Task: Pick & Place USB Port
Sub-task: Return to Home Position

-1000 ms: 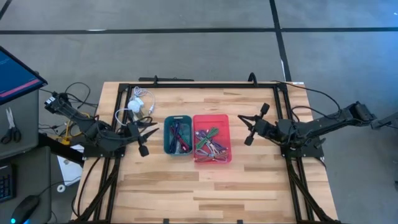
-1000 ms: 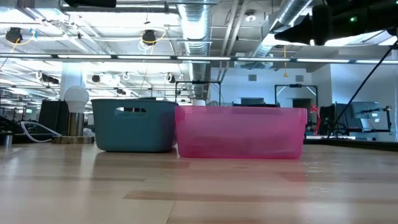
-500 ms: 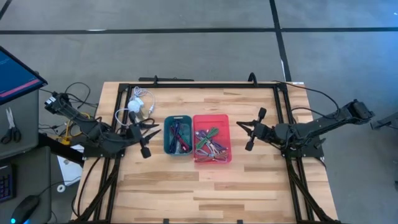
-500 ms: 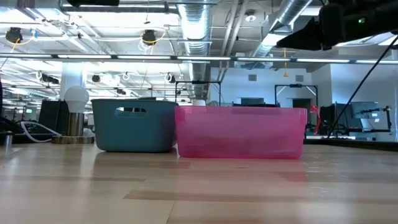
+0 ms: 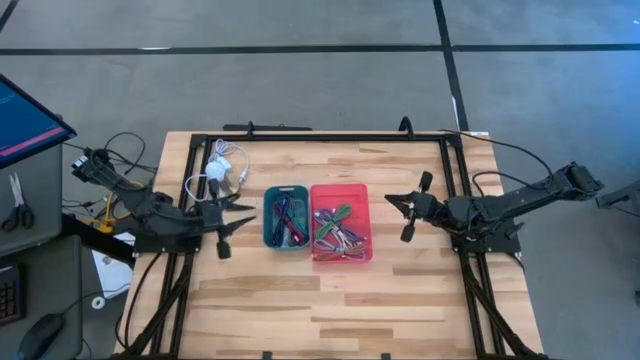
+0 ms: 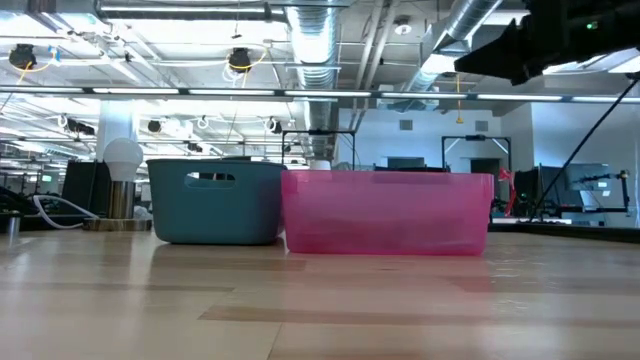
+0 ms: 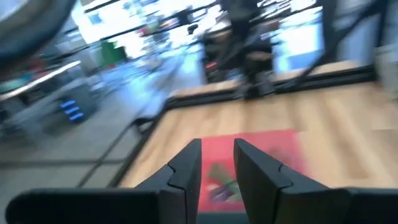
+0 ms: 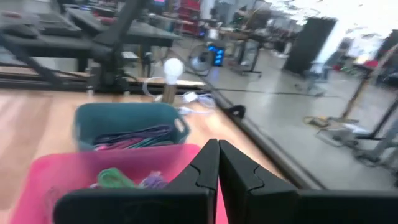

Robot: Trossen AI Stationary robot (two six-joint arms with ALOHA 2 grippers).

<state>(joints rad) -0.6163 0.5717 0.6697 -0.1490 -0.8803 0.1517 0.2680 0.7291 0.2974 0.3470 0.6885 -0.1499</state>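
Wood table (image 5: 330,300) has 2 bins touching side by side at its centre: blue bin (image 6: 215,205) on the left arm's side, red bin (image 6: 385,215) on the right arm's side. Charger cables sit inside both. I read a purple and dark bundle (image 5: 286,220) in the blue one and a green, purple and patterned tangle (image 5: 336,228) in the red one.

Left gripper (image 7: 217,148) hovers near the blue bin's outer side, pointing at the bins. Its jaws are narrow with a slim gap, nothing between them.

Right gripper (image 8: 217,144) hangs clear of the red bin's outer side, above the table. Its jaws are pressed together, empty.
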